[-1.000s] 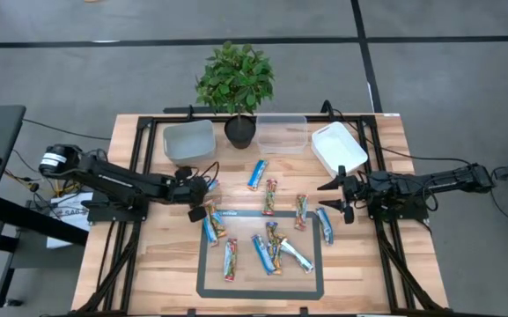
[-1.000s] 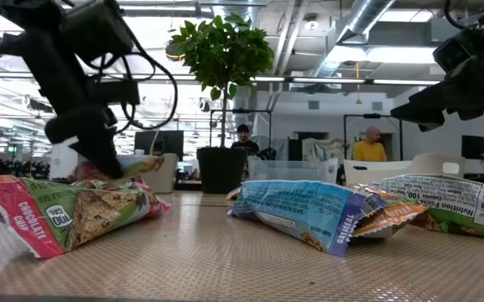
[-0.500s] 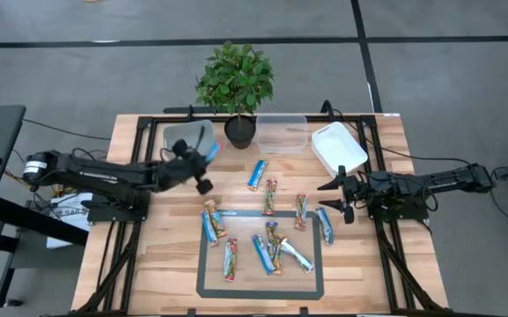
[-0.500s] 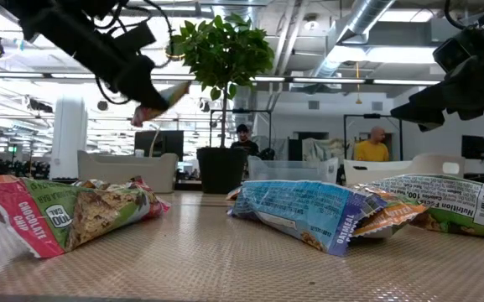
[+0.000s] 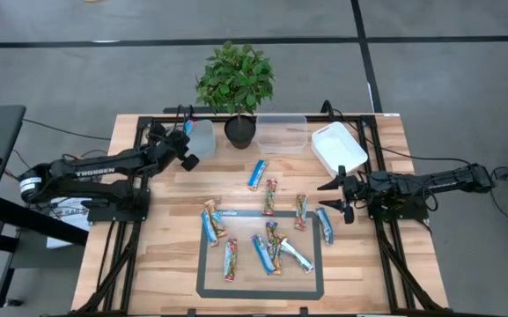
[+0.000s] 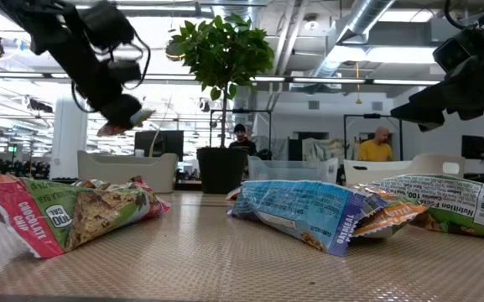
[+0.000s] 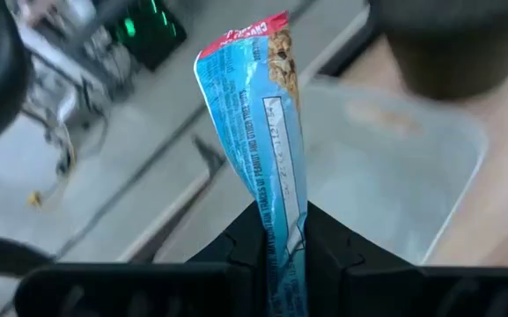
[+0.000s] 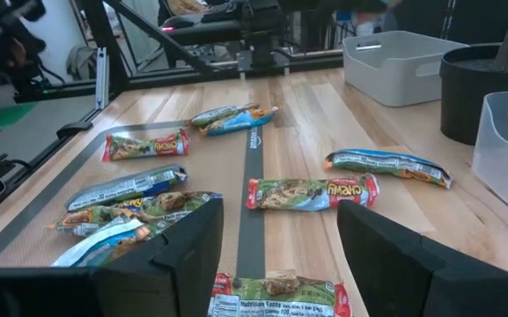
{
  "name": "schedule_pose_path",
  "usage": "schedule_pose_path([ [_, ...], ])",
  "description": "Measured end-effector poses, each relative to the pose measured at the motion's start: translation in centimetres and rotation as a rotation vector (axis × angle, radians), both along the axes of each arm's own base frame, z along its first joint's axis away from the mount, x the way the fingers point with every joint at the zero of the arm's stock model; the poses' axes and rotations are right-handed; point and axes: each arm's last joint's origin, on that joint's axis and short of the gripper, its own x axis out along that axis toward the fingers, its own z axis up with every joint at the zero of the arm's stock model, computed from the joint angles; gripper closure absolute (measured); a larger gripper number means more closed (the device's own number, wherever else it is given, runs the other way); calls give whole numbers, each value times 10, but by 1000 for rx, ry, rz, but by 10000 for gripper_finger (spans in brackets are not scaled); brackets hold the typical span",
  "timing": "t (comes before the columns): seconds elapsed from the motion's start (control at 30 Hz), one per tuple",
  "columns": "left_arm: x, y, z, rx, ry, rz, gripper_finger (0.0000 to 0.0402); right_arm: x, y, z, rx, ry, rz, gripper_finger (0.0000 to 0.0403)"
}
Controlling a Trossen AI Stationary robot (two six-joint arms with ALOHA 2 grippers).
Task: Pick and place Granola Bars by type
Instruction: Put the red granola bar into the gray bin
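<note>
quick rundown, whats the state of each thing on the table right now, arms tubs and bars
left gripper: shut on a blue bar, held over the left tub
right gripper: open, empty, above the table's right side
middle clear tub: looks empty
white tub: looks empty
loose bars: lying flat, unsorted
plant: upright

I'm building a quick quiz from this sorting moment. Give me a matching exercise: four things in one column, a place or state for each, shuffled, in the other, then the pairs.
Things:
1. left gripper
2. right gripper
3. potted plant
4. white tub

Places or states:
A. between two tubs at the table's far edge
B. open, hanging above the table's right side
C. behind the right gripper, at the far right of the table
D. shut on a blue-and-white bar above the grey tub

Pairs: 1-D, 2-B, 3-A, 4-C
</note>
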Motion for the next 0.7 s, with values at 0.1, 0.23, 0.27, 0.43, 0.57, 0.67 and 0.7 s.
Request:
schedule_pose_path([
  [0.1, 1, 6, -10, -56, 47, 11, 360, 0, 0, 0, 0, 0, 0, 184],
  [0.23, 6, 13, -22, -88, 91, 28, 360, 0, 0, 0, 0, 0, 0, 184],
  [0.27, 7, 15, -25, -100, 97, 28, 360, 0, 0, 0, 0, 0, 0, 184],
  [0.43, 13, 21, -33, -151, 78, -9, 354, 0, 0, 0, 0, 0, 0, 184],
  [0.57, 14, 22, -33, -137, 89, -28, 325, 0, 0, 0, 0, 0, 0, 184],
  [0.67, 14, 22, -32, -135, 91, -29, 294, 0, 0, 0, 0, 0, 0, 184],
  [0.7, 14, 22, -32, -135, 90, -29, 284, 0, 0, 0, 0, 0, 0, 184],
])
